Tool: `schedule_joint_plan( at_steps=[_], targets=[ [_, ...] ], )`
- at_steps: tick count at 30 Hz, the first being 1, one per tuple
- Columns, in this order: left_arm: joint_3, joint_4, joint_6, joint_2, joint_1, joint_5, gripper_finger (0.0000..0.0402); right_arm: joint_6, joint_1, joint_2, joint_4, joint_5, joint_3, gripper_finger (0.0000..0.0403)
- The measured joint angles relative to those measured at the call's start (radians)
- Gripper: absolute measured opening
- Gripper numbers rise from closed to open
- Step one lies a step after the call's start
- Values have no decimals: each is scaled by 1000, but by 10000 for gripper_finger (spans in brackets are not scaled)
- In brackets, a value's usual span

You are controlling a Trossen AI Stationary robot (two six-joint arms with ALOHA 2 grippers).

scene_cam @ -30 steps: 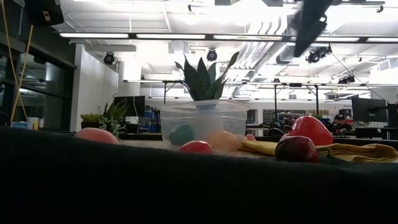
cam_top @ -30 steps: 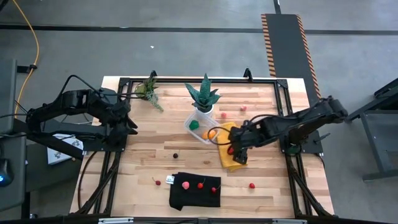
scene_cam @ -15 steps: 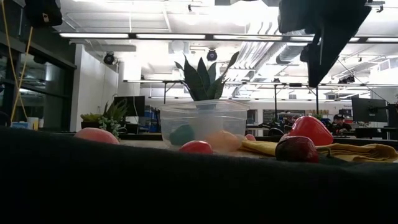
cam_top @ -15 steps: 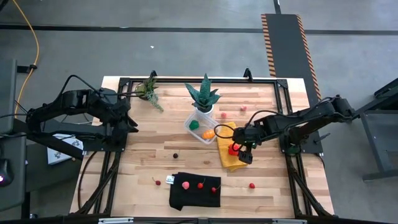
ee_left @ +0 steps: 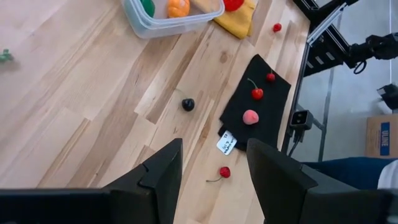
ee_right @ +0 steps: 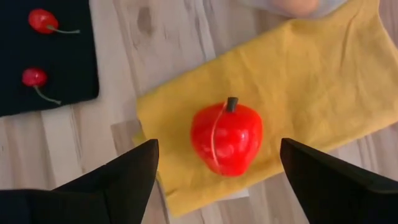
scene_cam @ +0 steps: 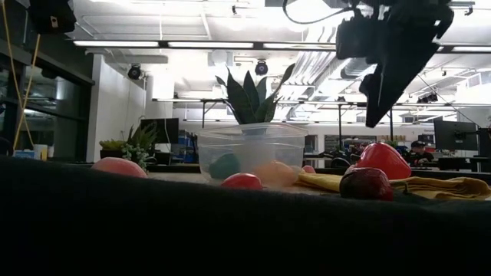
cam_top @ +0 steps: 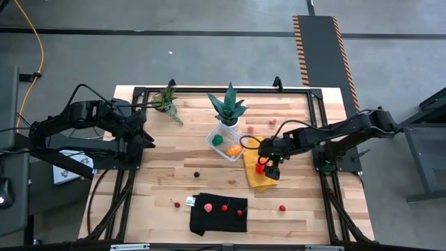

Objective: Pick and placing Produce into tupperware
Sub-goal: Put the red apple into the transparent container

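Two grippers showing. Right gripper (cam_top: 267, 167) hanging over red apple (ee_right: 226, 138), fingers spread wide, gripping nothing. Apple sitting on yellow cloth (cam_top: 256, 176), just beside tupperware (cam_top: 224, 145). Tupperware holding green piece (cam_top: 218, 139) and orange piece (cam_top: 234, 149). Left gripper (ee_left: 212, 163) waiting well apart from tupperware, fingers parted, empty.

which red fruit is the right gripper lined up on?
The big red one on the yellow cloth, between the open right gripper's fingers. The other red pieces are small stemmed cherries on and around the black cloth.
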Motion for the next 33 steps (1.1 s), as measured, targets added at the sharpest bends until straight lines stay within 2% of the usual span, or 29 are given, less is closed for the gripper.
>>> schedule_joint_plan(
  at_steps=[23, 33],
  targets=[
    [0, -3, -25, 0, 0, -1, 168, 3, -8, 1, 217, -24, -134, 330],
    [0, -4, -27, 0, 0, 0, 168, 0, -8, 35, 241, -18, -150, 330]
  ],
)
